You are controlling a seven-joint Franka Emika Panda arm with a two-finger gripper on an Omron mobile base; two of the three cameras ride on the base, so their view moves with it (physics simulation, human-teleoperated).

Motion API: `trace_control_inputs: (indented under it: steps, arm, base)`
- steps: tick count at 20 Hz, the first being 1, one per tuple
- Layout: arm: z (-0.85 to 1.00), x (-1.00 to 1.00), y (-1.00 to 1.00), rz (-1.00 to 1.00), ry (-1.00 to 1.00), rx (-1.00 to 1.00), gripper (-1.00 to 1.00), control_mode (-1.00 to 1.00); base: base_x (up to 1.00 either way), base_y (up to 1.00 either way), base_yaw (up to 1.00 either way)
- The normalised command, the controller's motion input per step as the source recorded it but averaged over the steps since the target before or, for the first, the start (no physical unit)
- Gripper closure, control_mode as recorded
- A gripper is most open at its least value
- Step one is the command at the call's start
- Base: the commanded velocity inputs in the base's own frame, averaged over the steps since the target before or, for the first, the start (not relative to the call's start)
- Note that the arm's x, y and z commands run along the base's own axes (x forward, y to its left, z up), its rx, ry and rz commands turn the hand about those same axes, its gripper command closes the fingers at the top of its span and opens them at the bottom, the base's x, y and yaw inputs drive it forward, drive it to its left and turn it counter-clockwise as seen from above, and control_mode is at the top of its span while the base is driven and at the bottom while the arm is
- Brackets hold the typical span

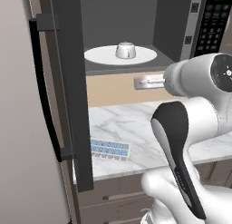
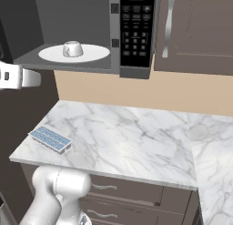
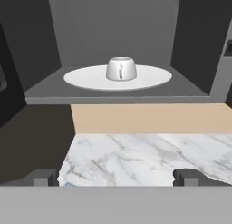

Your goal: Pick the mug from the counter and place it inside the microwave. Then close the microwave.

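The mug sat, seemingly upside down, on the plate inside the microwave. The fingers were spread and empty. The open door should be pushed near its handle.

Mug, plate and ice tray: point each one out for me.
Mug (image 3: 121, 68), hand view, on its side wall.
Plate (image 3: 154, 76), hand view, on bare rim right of the mug.
Ice tray (image 2: 50, 139), right base view, on its celled top.
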Motion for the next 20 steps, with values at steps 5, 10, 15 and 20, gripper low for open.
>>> trace_control_inputs:
  steps: [5, 10, 15, 20]
  arm:
    - [0.21, -0.46, 0.0, 0.0, -0.06, 0.0, -1.0, -1.0]
    - [0.28, -0.54, 0.0, 0.0, -0.04, 0.0, -1.0, -1.0]
    - [0.25, -0.59, 0.0, 0.0, -0.08, -0.01, -1.0, -1.0]
    - [0.15, -0.59, 0.0, 0.0, -0.12, 0.0, -1.0, -1.0]
  base:
    - [0.0, 0.0, 0.0]
    - [0.0, 0.0, 0.0]
    - [0.0, 0.0, 0.0]
    - [0.0, 0.0, 0.0]
